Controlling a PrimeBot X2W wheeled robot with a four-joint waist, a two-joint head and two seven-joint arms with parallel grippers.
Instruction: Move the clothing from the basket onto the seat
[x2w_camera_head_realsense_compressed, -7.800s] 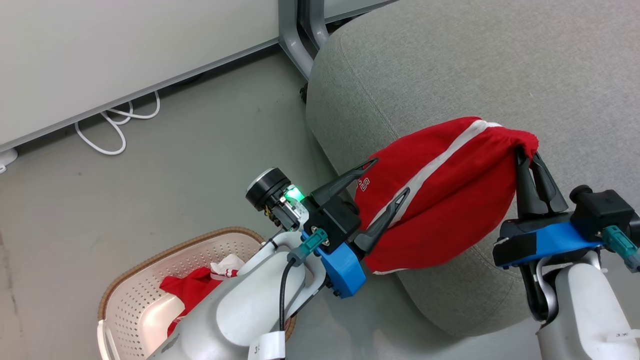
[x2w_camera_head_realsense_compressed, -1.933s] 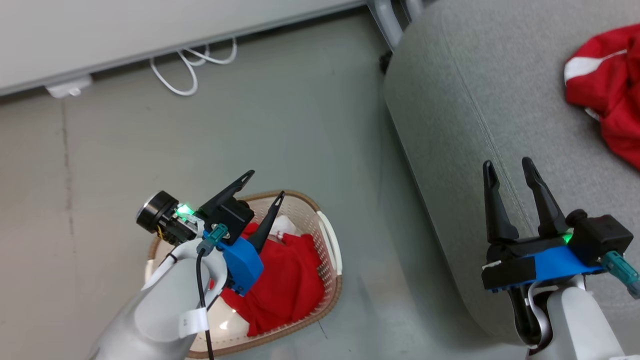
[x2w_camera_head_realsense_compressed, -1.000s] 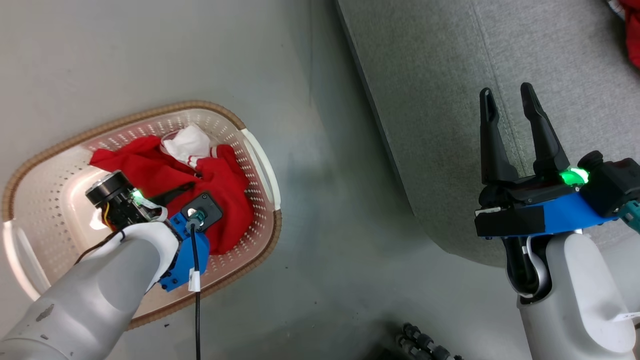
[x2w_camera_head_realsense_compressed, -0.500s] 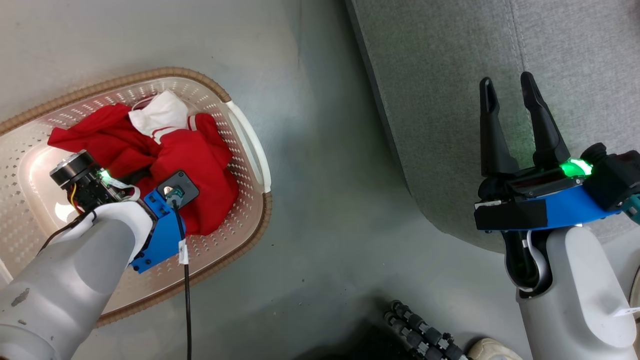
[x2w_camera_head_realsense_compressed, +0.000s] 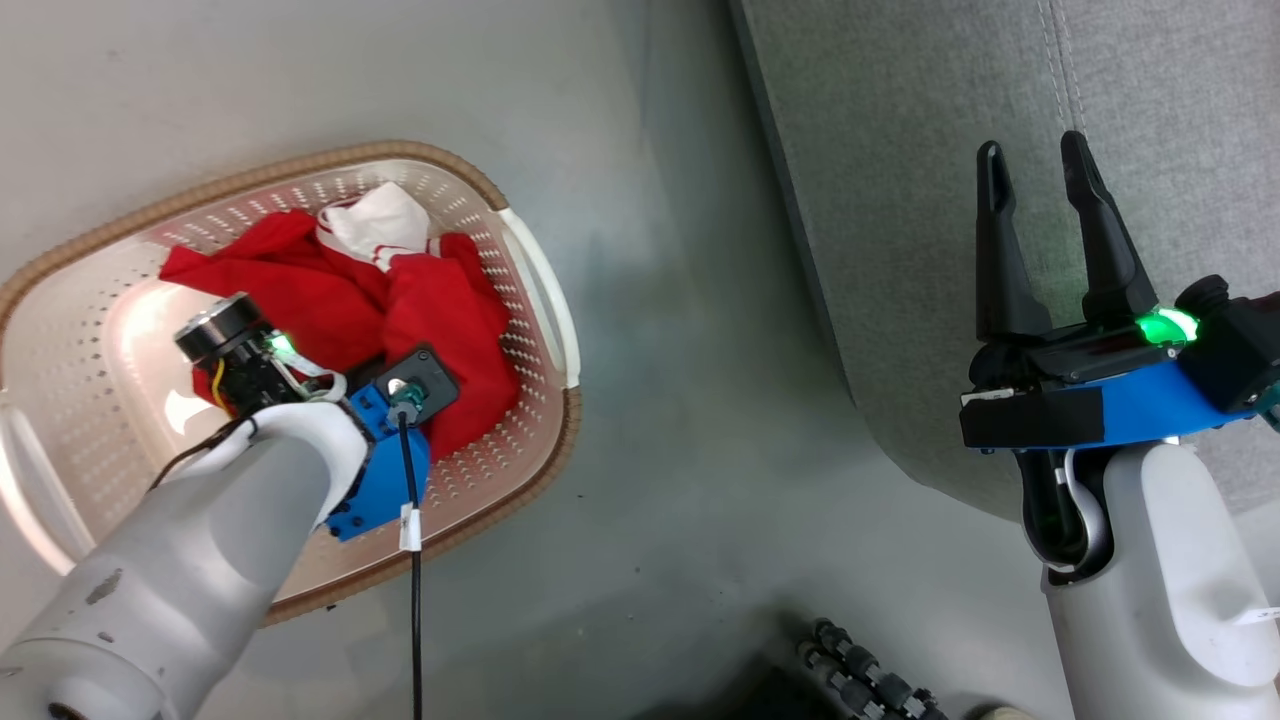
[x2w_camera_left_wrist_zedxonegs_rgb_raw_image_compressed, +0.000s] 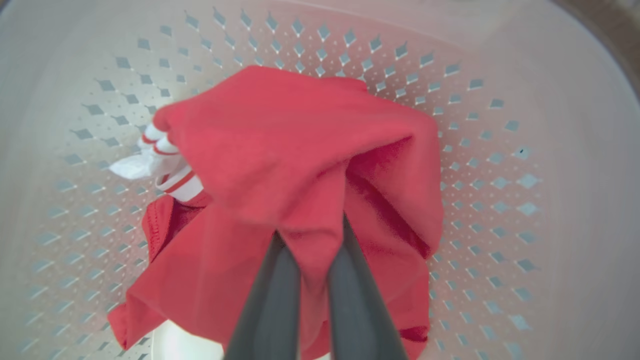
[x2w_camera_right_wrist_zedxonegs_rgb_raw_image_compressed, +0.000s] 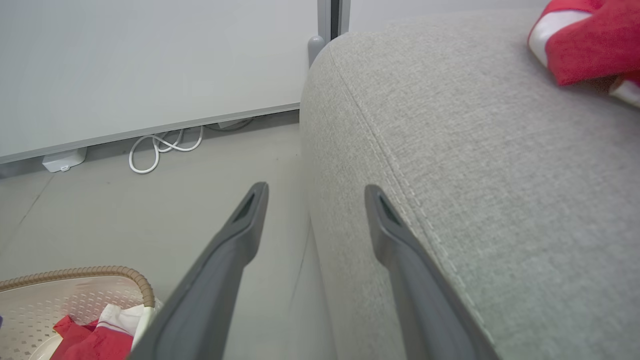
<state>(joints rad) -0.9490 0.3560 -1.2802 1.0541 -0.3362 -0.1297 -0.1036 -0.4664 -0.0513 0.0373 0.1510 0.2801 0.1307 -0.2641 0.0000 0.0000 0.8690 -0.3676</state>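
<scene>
Left wrist view reveals the left hand (x2w_camera_left_wrist_zedxonegs_rgb_raw_image_compressed: 312, 237) pinching the clothing (x2w_camera_left_wrist_zedxonegs_rgb_raw_image_compressed: 300, 150) inside the basket (x2w_camera_left_wrist_zedxonegs_rgb_raw_image_compressed: 525, 80).

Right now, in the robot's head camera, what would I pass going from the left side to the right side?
Laundry basket with red clothing inside → bare grey floor → grey couch seat.

We see smooth glossy grey-green floor (x2w_camera_head_realsense_compressed: 650, 300), soft reflections. Pale grey wall panel (x2w_camera_right_wrist_zedxonegs_rgb_raw_image_compressed: 150, 65) behind; at its foot coiled white cable (x2w_camera_right_wrist_zedxonegs_rgb_raw_image_compressed: 167, 146), small white plastic box (x2w_camera_right_wrist_zedxonegs_rgb_raw_image_compressed: 62, 161). Grey metal post (x2w_camera_right_wrist_zedxonegs_rgb_raw_image_compressed: 324, 20) at panel edge.
</scene>
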